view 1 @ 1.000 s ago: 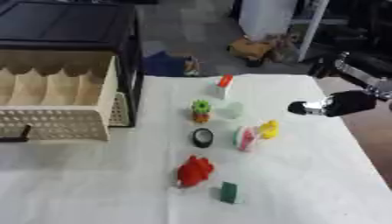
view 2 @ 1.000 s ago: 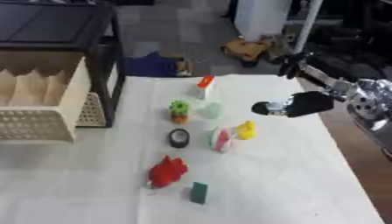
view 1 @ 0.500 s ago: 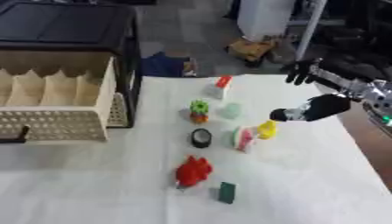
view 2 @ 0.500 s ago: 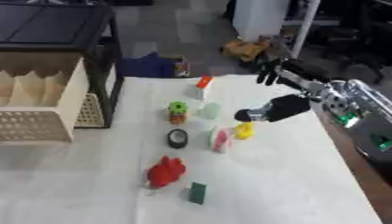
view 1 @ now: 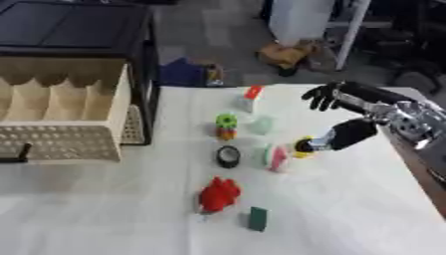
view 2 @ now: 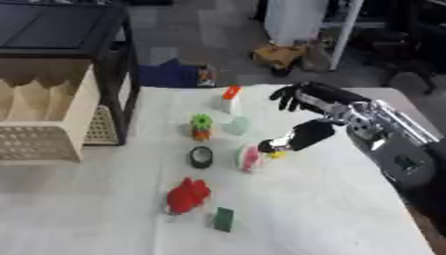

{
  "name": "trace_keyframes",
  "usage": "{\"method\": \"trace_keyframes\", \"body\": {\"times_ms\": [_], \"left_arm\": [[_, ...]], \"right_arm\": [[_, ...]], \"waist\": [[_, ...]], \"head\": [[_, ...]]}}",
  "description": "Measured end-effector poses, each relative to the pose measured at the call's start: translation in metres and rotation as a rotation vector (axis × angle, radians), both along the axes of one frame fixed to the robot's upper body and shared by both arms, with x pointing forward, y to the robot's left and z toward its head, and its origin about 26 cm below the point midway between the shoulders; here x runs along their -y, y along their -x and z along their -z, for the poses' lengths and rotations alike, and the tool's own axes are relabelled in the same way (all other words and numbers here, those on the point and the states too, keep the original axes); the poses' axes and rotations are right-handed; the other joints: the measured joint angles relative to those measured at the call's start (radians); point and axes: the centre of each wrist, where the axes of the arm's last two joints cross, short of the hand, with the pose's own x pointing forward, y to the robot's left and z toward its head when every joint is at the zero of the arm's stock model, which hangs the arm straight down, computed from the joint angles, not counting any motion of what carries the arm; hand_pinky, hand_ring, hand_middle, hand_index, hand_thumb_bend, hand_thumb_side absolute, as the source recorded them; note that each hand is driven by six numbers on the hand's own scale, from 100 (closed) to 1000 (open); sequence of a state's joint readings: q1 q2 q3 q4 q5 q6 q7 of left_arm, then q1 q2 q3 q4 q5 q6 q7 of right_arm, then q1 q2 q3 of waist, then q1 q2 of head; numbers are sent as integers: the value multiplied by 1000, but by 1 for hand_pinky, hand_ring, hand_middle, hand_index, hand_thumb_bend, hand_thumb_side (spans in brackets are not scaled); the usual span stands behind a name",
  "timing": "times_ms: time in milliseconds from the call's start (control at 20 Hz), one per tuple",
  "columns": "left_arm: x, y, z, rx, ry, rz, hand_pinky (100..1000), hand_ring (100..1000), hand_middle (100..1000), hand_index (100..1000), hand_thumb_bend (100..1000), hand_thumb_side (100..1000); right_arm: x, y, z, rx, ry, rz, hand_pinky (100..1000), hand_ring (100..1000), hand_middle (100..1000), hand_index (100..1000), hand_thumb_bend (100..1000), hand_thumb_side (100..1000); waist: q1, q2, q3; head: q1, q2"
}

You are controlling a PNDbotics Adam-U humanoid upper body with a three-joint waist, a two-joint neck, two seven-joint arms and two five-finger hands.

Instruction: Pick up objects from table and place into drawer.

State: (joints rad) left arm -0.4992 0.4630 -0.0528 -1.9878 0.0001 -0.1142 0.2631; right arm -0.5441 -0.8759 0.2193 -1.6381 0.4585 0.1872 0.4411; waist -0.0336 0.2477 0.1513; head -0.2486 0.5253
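Note:
Small objects lie on the white table (view 1: 104, 209): a red toy (view 1: 219, 194), a dark green block (view 1: 257, 218), a black tape ring (view 1: 228, 156), a pink and white piece (view 1: 276, 158), a small yellow piece (view 1: 304, 149), a green and orange toy (view 1: 226, 125), a pale green cup (view 1: 261, 124), and a white box with a red top (view 1: 250, 98). The beige drawer (view 1: 61, 119) stands pulled out at the left. My right hand (view 1: 341, 99) hovers open over the table's right side, its thumb (view 1: 335, 139) well above the yellow piece. My left hand is out of view.
A black cabinet frame (view 1: 78, 30) holds the drawer at the upper left. A black handle (view 1: 17, 155) sticks out at the drawer's front. Beyond the table's far edge are a blue bag (view 1: 187, 72) and a cardboard box (view 1: 292, 52) on the floor.
My right hand has moved down and a little left, toward the yellow piece, with its fingers still open.

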Motion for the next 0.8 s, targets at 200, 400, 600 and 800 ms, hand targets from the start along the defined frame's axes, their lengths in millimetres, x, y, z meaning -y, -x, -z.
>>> {"method": "trace_keyframes", "body": {"times_ms": [200, 400, 600, 800], "left_arm": [[1, 0, 0, -2, 6, 7, 599, 543, 657, 901, 100, 1000], [1, 0, 0, -4, 6, 12, 599, 543, 657, 901, 100, 1000], [2, 0, 0, -4, 7, 14, 600, 543, 658, 901, 100, 1000], [3, 0, 1, -7, 14, 20, 600, 541, 657, 899, 100, 1000]], "right_arm": [[0, -6, 8, -33, 16, 3, 766, 768, 720, 895, 683, 510], [4, -14, 15, -69, 32, 12, 763, 767, 714, 892, 685, 506], [5, -20, 19, -81, 27, 16, 758, 760, 704, 886, 685, 502], [3, -26, 21, -86, 22, 14, 755, 757, 699, 883, 685, 492]], "waist": [[0, 0, 5], [-2, 1, 10], [-3, 3, 15], [-3, 6, 21]], "head": [[-7, 0], [-12, 0], [-17, 0], [-20, 0]]}}
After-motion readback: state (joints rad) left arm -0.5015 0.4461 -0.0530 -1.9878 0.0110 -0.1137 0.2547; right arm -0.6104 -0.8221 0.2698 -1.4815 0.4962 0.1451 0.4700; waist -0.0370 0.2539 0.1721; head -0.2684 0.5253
